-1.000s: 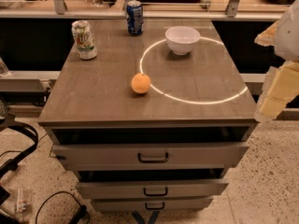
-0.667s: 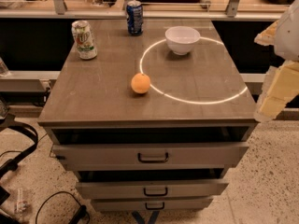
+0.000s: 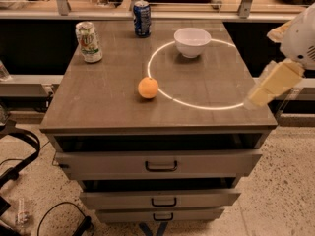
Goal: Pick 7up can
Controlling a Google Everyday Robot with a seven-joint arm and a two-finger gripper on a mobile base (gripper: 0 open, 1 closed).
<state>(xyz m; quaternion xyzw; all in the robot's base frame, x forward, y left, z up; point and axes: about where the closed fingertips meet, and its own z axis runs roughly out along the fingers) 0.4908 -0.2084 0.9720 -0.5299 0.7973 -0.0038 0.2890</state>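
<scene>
The task's thing, the whitish-silver, slightly dented 7up can with green lettering and a silver top, stands upright near the upper-left corner of the grey-brown wooden counter, with nothing touching it. A dark blue drink can stands upright to its right, nearer the back edge and apart from it. A white ceramic bowl sits further right, on the upper arc of a thin bright ring marked on the surface. A round orange fruit lies at the ring's left side, towards the centre. The cream-coloured end effector hangs at the right edge of the frame, just off the counter's right-hand corner and well apart from the 7up can. Whether it is apart or together cannot be told from this view, and it appears to carry nothing. The step in hand looks like the very start of the approach, with no reach yet made. The next move would call for a long pass leftwards and back across the counter, keeping above the orange fruit and white ceramic bowl. It would then need a line onto the 7up can that stays clear of the dark blue drink can beside it.
</scene>
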